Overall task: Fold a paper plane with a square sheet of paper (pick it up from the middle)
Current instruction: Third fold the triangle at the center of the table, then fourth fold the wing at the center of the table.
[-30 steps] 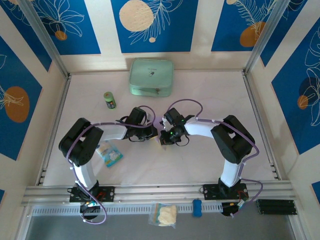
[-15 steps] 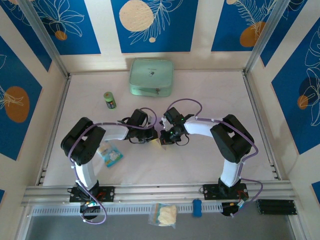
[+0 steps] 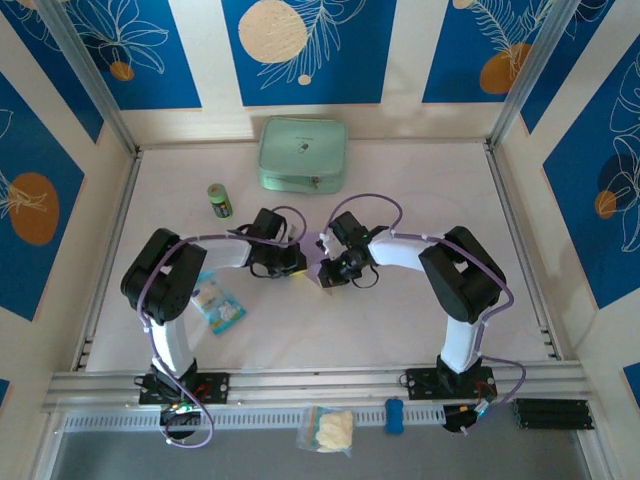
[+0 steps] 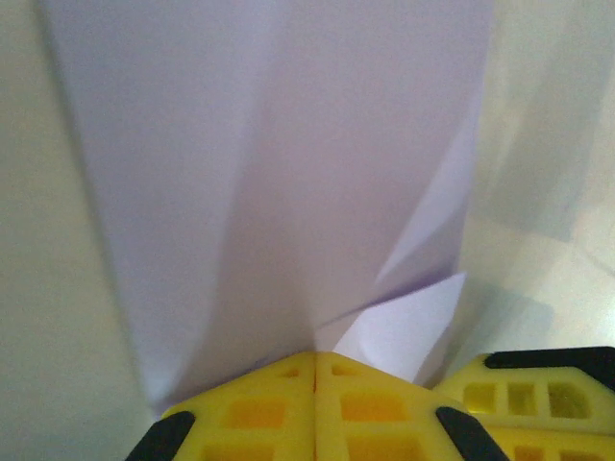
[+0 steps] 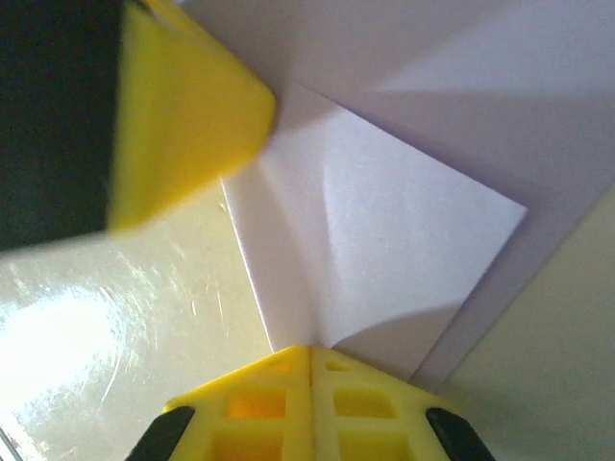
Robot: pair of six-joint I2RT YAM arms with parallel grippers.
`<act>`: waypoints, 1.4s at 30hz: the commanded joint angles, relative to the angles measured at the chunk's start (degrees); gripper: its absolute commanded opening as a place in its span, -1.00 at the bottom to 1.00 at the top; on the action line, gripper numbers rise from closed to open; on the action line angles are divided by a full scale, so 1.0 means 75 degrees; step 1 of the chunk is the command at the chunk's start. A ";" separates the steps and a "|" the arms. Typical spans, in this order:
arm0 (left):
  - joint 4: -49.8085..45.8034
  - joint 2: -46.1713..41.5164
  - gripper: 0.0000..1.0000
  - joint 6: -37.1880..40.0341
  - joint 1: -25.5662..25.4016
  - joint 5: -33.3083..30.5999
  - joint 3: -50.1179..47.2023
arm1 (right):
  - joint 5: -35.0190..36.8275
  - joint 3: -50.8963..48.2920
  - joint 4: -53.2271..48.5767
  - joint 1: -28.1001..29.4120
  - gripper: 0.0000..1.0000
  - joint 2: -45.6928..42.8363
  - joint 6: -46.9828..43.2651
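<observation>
- Lavender paper point(image 4: 288, 173) lies under the fingertips of the two end effectors near the middle of the table point(image 3: 420, 200), resting on it rather than lifted.
- Writing: the mint-green pouch point(image 3: 303, 153) at the far edge carries a small dark mark, and the little green can point(image 3: 220, 200) has a label. Both are too small to read from above. The blue-and-white snack packet point(image 3: 220, 305) by the left arm is no clearer.
- Left end effector point(image 4: 315, 363): its yellow fingers are pressed together on one edge of the paper, with only the sheet's thickness between them.
- Right end effector point(image 5: 309, 353): its fingers are likewise pressed tight, nipping a folded white-lit flap at the paper's corner. The two sets of fingertips sit just beside each other.
- Orientation: in the left wrist view the sheet runs up and away from the pinch, with soft creases fanning out from that point. One folded corner juts out towards the right end effector.
- Long axis: from the top camera the paper is a small purple sliver, mostly hidden by the end effectors, so I can't fairly say which way it runs.
</observation>
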 commanded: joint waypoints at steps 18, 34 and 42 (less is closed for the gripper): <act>-0.0598 -0.2024 -0.45 -0.0672 0.0893 -0.0927 -0.0448 | -0.0025 0.0389 -0.0139 -0.0157 -0.55 -0.1418 0.0621; 0.1437 -0.1724 -0.16 -0.2856 0.0155 -0.0511 -0.1533 | 0.1242 0.0594 -0.0123 0.0269 -0.45 -0.0599 0.3184; 0.1678 -0.1298 -0.32 -0.3109 0.0034 -0.0408 -0.1533 | 0.1179 0.0789 -0.0276 -0.0017 -0.47 0.0121 0.3061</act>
